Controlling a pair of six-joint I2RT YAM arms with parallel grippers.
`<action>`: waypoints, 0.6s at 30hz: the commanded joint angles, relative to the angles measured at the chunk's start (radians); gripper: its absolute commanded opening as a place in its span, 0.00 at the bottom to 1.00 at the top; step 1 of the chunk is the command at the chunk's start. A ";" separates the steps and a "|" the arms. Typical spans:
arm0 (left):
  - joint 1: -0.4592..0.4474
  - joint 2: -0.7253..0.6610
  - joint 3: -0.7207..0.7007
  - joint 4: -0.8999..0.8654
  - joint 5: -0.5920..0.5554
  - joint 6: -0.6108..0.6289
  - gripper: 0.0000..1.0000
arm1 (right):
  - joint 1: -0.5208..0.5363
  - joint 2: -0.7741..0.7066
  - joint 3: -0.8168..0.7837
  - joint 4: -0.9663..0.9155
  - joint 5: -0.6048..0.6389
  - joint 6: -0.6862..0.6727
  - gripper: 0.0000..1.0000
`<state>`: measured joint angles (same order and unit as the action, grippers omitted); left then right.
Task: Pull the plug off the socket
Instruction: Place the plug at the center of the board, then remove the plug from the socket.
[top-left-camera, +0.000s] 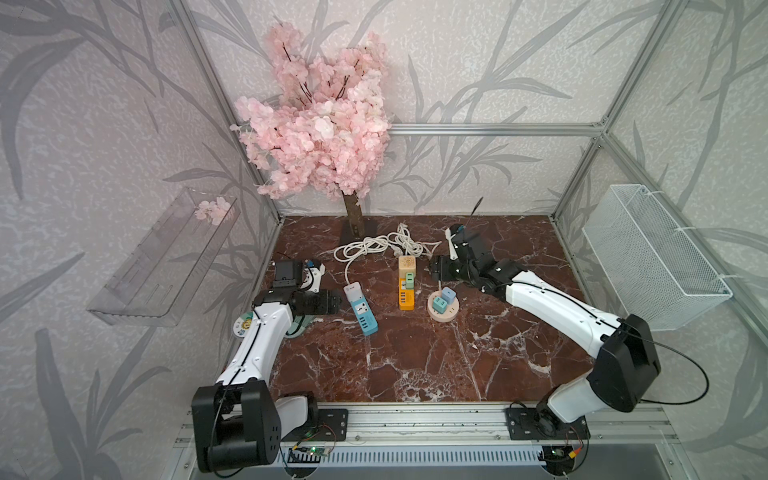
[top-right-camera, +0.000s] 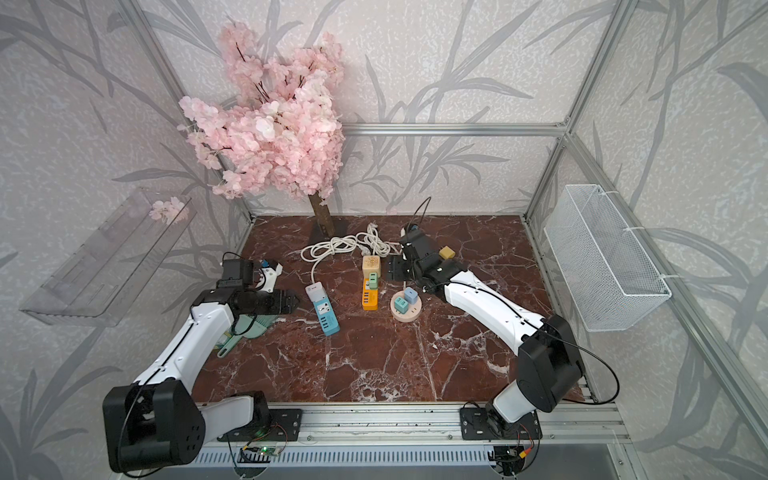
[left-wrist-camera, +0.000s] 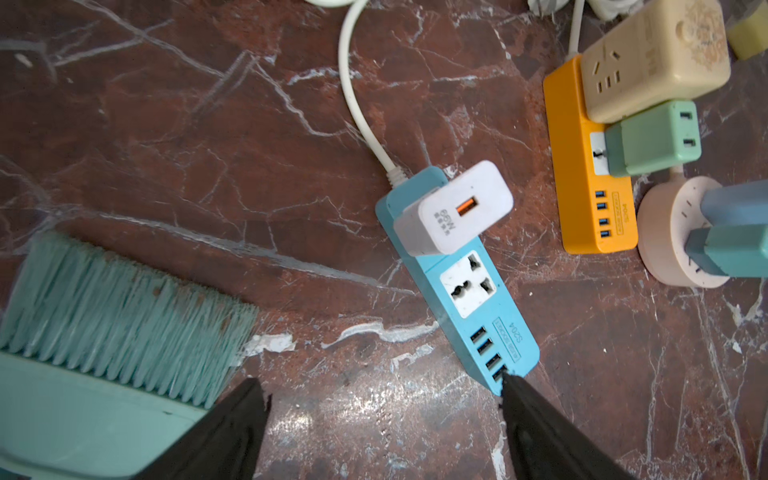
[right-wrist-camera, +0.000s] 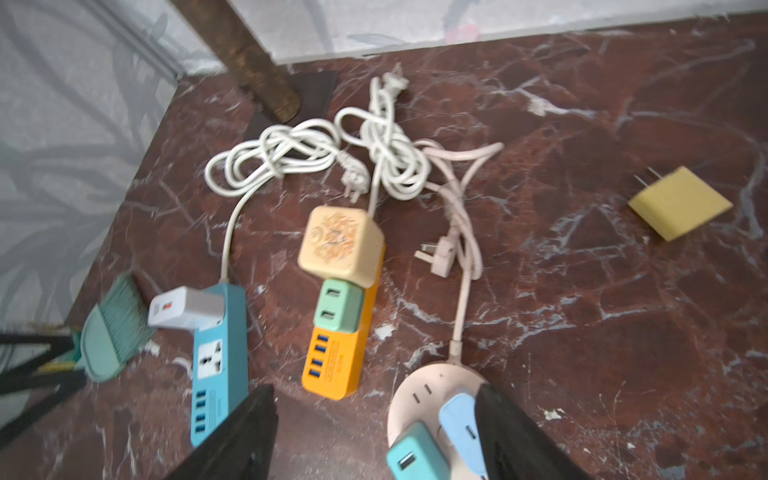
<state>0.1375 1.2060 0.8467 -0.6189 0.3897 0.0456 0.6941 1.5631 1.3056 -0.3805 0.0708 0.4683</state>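
Three sockets lie mid-table. A blue strip (top-left-camera: 360, 309) carries a white charger (left-wrist-camera: 453, 208). An orange strip (top-left-camera: 406, 297) carries a beige cube (top-left-camera: 407, 266) and a green plug (top-left-camera: 409, 280). A round pink socket (top-left-camera: 436, 318) holds a teal plug (top-left-camera: 438, 305) and a light-blue plug (top-left-camera: 449, 295). A yellow plug (right-wrist-camera: 679, 203) lies loose on the marble, its prongs bare. My right gripper (right-wrist-camera: 376, 392) hangs open and empty above the gap between the orange strip and the pink socket. My left gripper (left-wrist-camera: 379, 378) is open and empty, left of the blue strip's USB end.
White cords (top-left-camera: 382, 245) lie tangled behind the sockets, by the trunk of a pink blossom tree (top-left-camera: 316, 137). A teal brush (left-wrist-camera: 116, 316) lies under my left arm. A wire basket (top-left-camera: 652, 257) hangs on the right wall and a clear shelf (top-left-camera: 162, 257) on the left.
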 joint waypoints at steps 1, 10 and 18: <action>0.050 0.000 0.031 -0.019 0.009 -0.021 0.90 | 0.091 0.083 0.128 -0.164 0.010 -0.108 0.89; 0.150 -0.003 0.014 -0.010 0.069 -0.040 0.87 | 0.272 0.571 0.726 -0.423 -0.016 -0.157 0.94; 0.155 -0.051 0.015 -0.118 0.276 0.263 0.23 | 0.306 1.054 1.479 -0.749 -0.053 -0.152 0.94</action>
<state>0.2897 1.1938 0.8528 -0.6518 0.5156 0.1211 1.0050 2.5416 2.6106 -0.9401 0.0372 0.3210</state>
